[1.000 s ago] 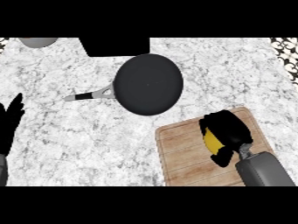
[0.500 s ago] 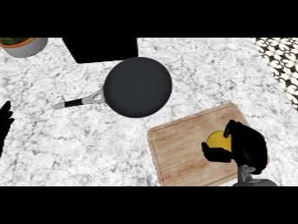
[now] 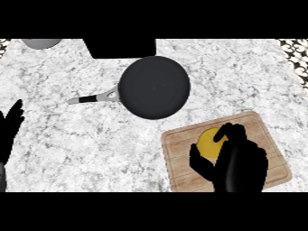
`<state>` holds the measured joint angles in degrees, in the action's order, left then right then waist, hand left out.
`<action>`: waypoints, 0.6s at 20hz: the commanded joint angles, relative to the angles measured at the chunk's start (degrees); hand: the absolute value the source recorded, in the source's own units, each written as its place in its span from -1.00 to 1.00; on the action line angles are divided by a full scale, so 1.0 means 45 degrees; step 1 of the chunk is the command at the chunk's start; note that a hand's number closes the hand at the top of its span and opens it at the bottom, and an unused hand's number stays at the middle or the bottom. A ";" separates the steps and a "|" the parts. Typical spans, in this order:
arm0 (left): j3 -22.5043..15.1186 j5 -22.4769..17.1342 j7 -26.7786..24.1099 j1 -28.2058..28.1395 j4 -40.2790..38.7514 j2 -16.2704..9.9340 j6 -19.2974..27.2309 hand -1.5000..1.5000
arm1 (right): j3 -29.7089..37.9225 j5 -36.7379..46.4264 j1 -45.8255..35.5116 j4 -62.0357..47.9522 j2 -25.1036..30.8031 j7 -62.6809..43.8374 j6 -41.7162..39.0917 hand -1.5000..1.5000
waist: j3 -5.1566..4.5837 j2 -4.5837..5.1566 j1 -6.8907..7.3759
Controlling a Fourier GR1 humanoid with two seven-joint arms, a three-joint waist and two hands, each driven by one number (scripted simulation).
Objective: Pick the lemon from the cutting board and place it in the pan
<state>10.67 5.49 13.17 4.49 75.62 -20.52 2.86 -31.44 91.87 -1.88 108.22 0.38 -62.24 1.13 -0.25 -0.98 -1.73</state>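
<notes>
A yellow lemon (image 3: 209, 140) rests on the wooden cutting board (image 3: 265, 131) at the lower right of the head view. My right hand (image 3: 240, 162) curls round the lemon from the near side, fingers over its right edge and thumb at its lower left, hiding part of it. The dark round pan (image 3: 153, 87) lies on the marble counter up and left of the board, its grey and black handle (image 3: 93, 98) pointing left. My left hand (image 3: 2, 137) rests open at the left edge, fingers up.
A grey plant pot shows at the top left edge. A black rectangular object (image 3: 121, 47) sits at the counter's far edge behind the pan. Patterned floor shows at both top corners.
The view has shifted, so everything sits differently in frame. My right hand has opened wider round the lemon on the board. The left hand stays at the left edge.
</notes>
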 commanded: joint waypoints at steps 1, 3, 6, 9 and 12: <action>-0.0260 0.0145 0.0269 0.0765 -0.0103 0.0037 -0.0084 0.00 | -0.2233 0.1385 -0.1740 0.0235 -0.0080 -0.4184 -0.0588 1.00 | 0.0031 0.0179 0.0400; -0.0223 0.0065 0.0323 0.0868 -0.0032 -0.0035 -0.0218 0.00 | -0.2398 0.0857 -0.2665 -0.0543 -0.0079 -0.5043 -0.0717 1.00 | 0.0040 0.0214 0.0566; -0.0655 0.0290 0.0320 0.0429 0.0608 0.0418 -0.0003 0.00 | -0.1387 0.0165 -0.3661 -0.1561 -0.0077 -0.5076 0.0295 1.00 | 0.0056 0.0245 0.0794; -0.0647 0.0296 0.0218 0.0871 0.0120 0.0418 -0.0062 0.00 | -0.0626 -0.0728 -0.4677 -0.2392 -0.0077 -0.5092 0.1148 1.00 | 0.0053 0.0348 0.0901; -0.0667 0.0282 -0.0067 0.0740 -0.0227 0.0471 -0.0189 0.00 | 0.0240 -0.1242 -0.5325 -0.3246 -0.0077 -0.4689 0.2369 1.00 | 0.0058 0.0383 0.0924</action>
<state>8.24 6.52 14.05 7.76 76.06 -18.97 2.39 -33.26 89.70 -20.26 97.85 0.64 -70.35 4.09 -0.01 0.39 1.90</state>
